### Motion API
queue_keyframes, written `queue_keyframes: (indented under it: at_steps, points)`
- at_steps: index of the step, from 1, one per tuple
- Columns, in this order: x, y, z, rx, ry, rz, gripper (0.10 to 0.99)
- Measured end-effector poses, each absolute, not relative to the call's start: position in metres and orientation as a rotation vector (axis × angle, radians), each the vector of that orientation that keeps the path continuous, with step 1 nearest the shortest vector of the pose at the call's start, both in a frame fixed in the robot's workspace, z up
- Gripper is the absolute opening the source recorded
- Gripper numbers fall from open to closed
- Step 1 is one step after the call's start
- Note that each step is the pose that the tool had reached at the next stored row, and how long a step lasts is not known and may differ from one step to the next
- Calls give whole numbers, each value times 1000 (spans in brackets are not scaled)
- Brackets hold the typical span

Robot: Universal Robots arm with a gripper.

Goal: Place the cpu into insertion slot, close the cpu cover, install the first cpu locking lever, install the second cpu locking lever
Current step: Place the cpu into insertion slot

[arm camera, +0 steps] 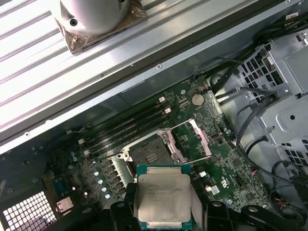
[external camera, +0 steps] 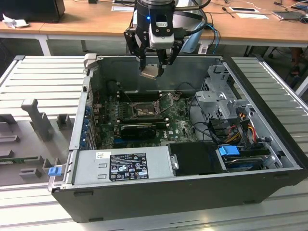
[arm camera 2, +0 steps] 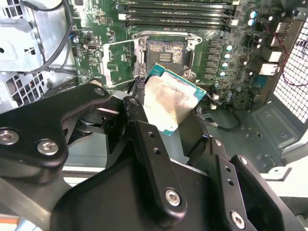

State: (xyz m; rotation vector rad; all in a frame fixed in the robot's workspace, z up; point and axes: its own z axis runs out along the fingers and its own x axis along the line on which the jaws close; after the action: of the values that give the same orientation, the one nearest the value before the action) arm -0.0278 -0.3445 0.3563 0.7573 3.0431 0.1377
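While pinched by the gripper [external camera: 152, 68], the cpu [external camera: 150, 72] hangs tilted above the open computer case [external camera: 183, 197] and well clear of the insertion slot [external camera: 143, 110], which lies bare. The cpu cover [arm camera: 192, 139] is flipped open, just beside the slot on the exterior view's right.

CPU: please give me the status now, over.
Gripper shut on the cpu, above the open case. Insertion slot empty, cpu cover raised. Nothing seen between cpu and slot.
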Motion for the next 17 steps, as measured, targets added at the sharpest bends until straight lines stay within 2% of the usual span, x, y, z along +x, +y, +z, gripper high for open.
queue_keyframes:
  at_steps: [17]
  points:
    - [-28,-344,354,953,2981,135,525]
